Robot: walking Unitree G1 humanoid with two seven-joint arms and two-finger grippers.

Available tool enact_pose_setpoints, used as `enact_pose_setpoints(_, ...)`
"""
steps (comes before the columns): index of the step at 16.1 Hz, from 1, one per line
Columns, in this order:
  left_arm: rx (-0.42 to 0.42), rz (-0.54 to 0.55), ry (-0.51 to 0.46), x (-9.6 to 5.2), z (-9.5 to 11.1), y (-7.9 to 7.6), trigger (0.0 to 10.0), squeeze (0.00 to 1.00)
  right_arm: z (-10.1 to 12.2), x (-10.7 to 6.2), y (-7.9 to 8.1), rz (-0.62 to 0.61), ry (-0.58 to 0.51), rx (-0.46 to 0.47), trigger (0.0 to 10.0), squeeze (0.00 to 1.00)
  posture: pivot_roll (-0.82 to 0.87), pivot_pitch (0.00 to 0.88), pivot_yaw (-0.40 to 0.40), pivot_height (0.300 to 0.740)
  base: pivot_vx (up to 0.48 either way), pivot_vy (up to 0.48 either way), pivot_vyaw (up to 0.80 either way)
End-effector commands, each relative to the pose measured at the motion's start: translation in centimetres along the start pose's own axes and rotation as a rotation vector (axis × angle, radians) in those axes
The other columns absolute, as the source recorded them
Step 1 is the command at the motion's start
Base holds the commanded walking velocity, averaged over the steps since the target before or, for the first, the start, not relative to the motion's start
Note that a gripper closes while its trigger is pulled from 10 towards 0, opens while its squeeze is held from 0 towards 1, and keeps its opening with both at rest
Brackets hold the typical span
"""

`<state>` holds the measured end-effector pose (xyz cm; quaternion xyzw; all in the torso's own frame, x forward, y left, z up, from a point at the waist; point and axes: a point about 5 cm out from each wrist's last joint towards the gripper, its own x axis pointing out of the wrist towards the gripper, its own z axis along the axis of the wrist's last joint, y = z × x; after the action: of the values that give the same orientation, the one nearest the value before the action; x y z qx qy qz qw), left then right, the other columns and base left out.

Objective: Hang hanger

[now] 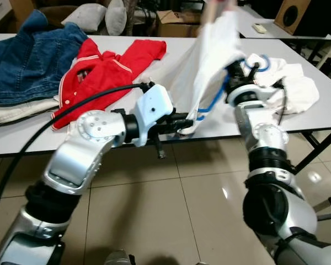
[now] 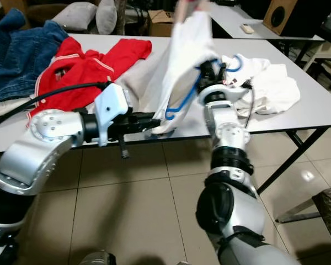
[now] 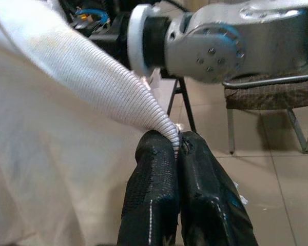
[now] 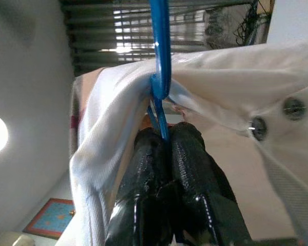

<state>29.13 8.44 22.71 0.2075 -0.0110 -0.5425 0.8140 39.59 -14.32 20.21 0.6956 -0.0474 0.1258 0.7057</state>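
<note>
A white shirt [image 1: 212, 49] hangs lifted above the table's front edge, with a blue hanger [image 1: 211, 103] inside it. My right gripper [image 1: 233, 68] is raised under the shirt and shut on the blue hanger [image 4: 159, 61], close to the collar and its buttons. My left gripper [image 1: 185, 123] reaches in from the left above table height. It is shut on the ribbed hem of the white shirt [image 3: 92, 82], pinched between its fingertips [image 3: 159, 146]. The top of the shirt is cut off by the frame edge.
On the white table [image 1: 320, 113] lie a red jacket [image 1: 107, 66], a denim jacket [image 1: 33, 55] and a bunched white garment [image 1: 292, 85]. A chair [image 2: 328, 204] stands at the right on the tiled floor. A second table stands behind.
</note>
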Motion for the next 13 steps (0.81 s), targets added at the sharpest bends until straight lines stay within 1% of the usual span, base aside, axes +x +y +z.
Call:
enact_pose_setpoints(1, 0.01, -0.086, -0.015, 0.7, 0.4, -1.1, 0.0, 0.0, 1.2, 0.4, 1.5, 0.059, -0.059, 0.014, 10.0, 0.0, 0.06, 0.0, -0.09, 0.74, 0.0, 0.0, 0.0)
enact_pose_setpoints(2, 0.006, -0.128, -0.027, 0.9, 0.6, -1.6, 0.0, 0.0, 1.2, 0.5, 1.6, 0.059, -0.066, 0.018, 10.0, 0.0, 0.06, 0.0, -0.09, 0.74, 0.0, 0.0, 0.0)
enact_pose_setpoints(3, -0.008, -0.154, -0.052, 0.9, 0.8, -2.0, 0.0, 0.0, 1.3, 0.5, 1.6, 0.052, -0.072, -0.005, 10.0, 0.0, 0.06, 0.0, -0.09, 0.74, 0.0, 0.0, 0.0)
enact_pose_setpoints(4, -0.011, -0.158, -0.061, 1.0, 0.9, -2.1, 0.0, 0.0, 1.3, 0.5, 1.6, 0.049, -0.072, -0.013, 10.0, 0.0, 0.06, 0.0, -0.091, 0.74, 0.0, 0.0, 0.0)
enact_pose_setpoints(5, -0.045, -0.167, -0.13, 1.1, 1.9, -2.3, 0.0, 0.0, 1.1, 0.6, 1.4, 0.039, -0.061, -0.094, 10.0, 0.0, 0.06, 0.0, -0.093, 0.74, 0.0, 0.0, 0.0)
enact_pose_setpoints(6, -0.064, -0.17, -0.167, 1.2, 2.4, -2.4, 0.0, 0.0, 0.9, 0.6, 1.4, 0.033, -0.051, -0.141, 10.0, 0.0, 0.06, 0.0, -0.093, 0.74, 0.0, 0.0, 0.0)
enact_pose_setpoints(7, -0.104, -0.177, -0.242, 1.4, 3.6, -2.4, 0.0, 0.0, 0.3, 0.6, 1.1, 0.017, -0.026, -0.219, 10.0, 0.0, 0.06, 0.0, -0.095, 0.74, 0.0, 0.0, 0.0)
enact_pose_setpoints(9, -0.154, -0.175, -0.307, 1.8, 4.7, -2.3, 0.0, 0.0, -0.8, 0.5, 0.7, 0.003, 0.014, -0.276, 10.0, 0.0, 0.07, 0.0, -0.093, 0.74, 0.0, 0.0, 0.0)
enact_pose_setpoints(10, -0.166, -0.158, -0.31, 2.0, 4.7, -2.1, 0.0, 0.0, -1.4, 0.5, 0.6, 0.0, 0.039, -0.297, 10.0, 0.0, 0.07, 0.0, -0.092, 0.74, 0.0, 0.0, 0.0)
enact_pose_setpoints(11, -0.175, -0.114, -0.291, 2.4, 4.5, -1.7, 0.4, 0.0, -2.3, 0.4, 0.5, -0.003, 0.077, -0.328, 10.0, 0.0, 0.06, 0.0, -0.087, 0.74, 0.0, 0.0, 0.0)
enact_pose_setpoints(12, -0.199, -0.03, -0.272, 2.7, 4.2, -0.7, 0.6, 0.0, -3.5, 0.1, 0.2, -0.015, 0.16, -0.412, 10.0, 0.0, 0.06, 0.0, -0.08, 0.74, 0.0, 0.0, 0.0)
enact_pose_setpoints(13, -0.212, 0.005, -0.27, 2.7, 4.2, -0.3, 0.2, 0.0, -4.0, -0.1, 0.0, -0.026, 0.202, -0.449, 10.0, 0.0, 0.06, 0.0, -0.08, 0.74, 0.0, 0.0, 0.0)
